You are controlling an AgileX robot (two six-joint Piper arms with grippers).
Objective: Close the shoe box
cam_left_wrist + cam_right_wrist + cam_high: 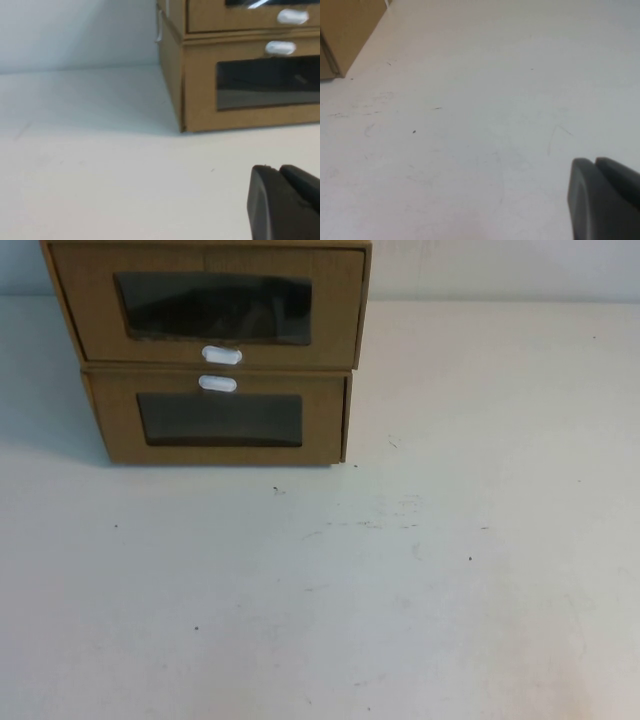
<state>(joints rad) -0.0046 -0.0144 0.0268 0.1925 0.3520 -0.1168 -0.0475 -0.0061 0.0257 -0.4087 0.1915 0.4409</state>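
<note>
The shoe box [210, 305] is the upper of two stacked brown cardboard boxes at the far left of the table. It has a dark window with a white oval tab [221, 355] under it. Its front juts slightly past the lower box's front. The left wrist view shows its lower edge and tab [292, 17]. My left gripper [277, 170] is shut and empty, low over the table, well in front of the boxes. My right gripper [594, 162] is shut and empty over bare table to the right. Neither gripper shows in the high view.
The lower box [220, 420] has its white tab [217, 384] over its window and also shows in the left wrist view [240, 90]. A corner of it shows in the right wrist view [345, 30]. The white table [400, 590] spreads in front and to the right.
</note>
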